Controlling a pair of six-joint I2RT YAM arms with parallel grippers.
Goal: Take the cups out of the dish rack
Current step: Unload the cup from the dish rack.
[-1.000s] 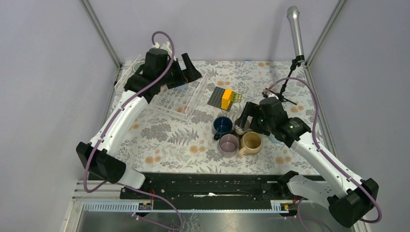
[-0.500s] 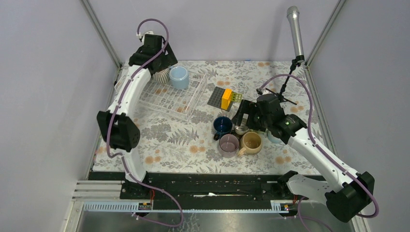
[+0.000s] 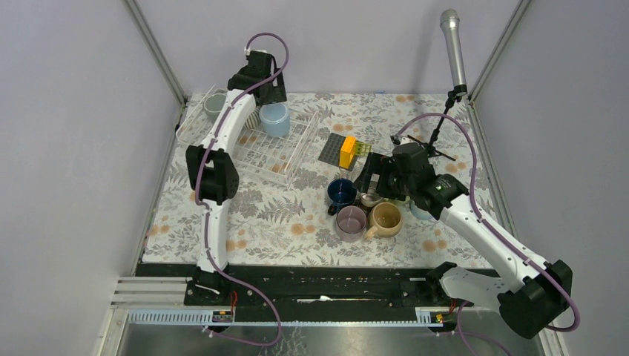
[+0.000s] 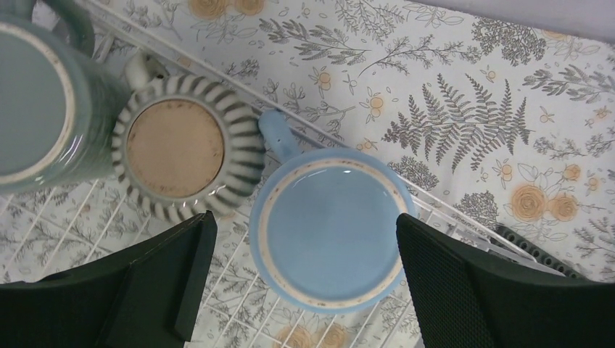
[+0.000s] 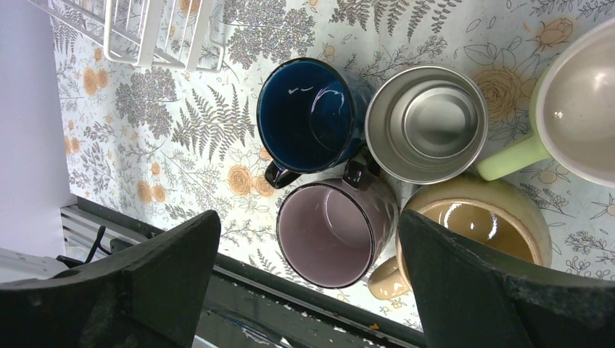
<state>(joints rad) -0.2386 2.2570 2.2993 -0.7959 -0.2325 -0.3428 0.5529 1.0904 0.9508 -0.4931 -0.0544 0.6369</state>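
Observation:
The dish rack (image 3: 285, 157) of clear-white bars stands at the far left. Three cups sit upside down in it: light blue (image 4: 330, 228), ribbed grey-white (image 4: 181, 148) and grey (image 4: 36, 94). My left gripper (image 4: 303, 225) hangs open above the light blue cup (image 3: 275, 119), one finger on each side, not touching. On the cloth to the right stand navy (image 5: 308, 116), steel (image 5: 426, 123), pale green (image 5: 580, 109), mauve (image 5: 333, 232) and tan (image 5: 479, 217) cups. My right gripper (image 5: 308, 221) is open and empty above the mauve cup (image 3: 351, 221).
A dark grey studded plate (image 3: 334, 148) with a yellow block (image 3: 347, 151) and a green block (image 3: 363, 148) lies between rack and cup cluster. A microphone (image 3: 452, 48) on a stand rises at the back right. Frame posts and walls close off three sides.
My left arm has stretched down and back, carrying its open gripper from the rack's left part to above the light blue cup. The right gripper has shifted slightly over the cup cluster.

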